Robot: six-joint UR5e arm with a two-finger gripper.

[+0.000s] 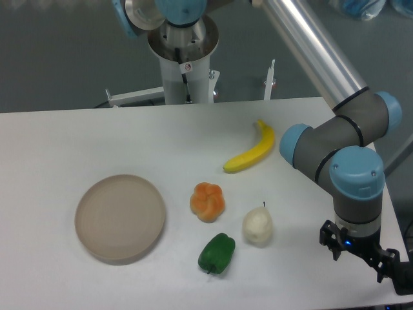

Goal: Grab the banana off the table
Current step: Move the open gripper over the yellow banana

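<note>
Hand [359, 253] sits at the near right corner of the frame, hanging off the grey and blue wrist, and honestly the black fingers show spread apart, so i can tell it's open. Nothing visibly in it though. Next up on the white tabletop [77, 139], closest to the front, there's a green pepper [216, 254], with a whitish pear [257, 227] just beside it to the right. A bit further back is an orange lobed fruit [207, 201], and off to the left a round beige plate [120, 218] with nothing on it. Then the banana [251, 155], bright yellow, lying flat on the tabletop behind the other fruits, curved, stem end pointing away, well apart from the hand. Arm's elbow joints hover just right of it. Robot base stands at the far edge, behind everything
</note>
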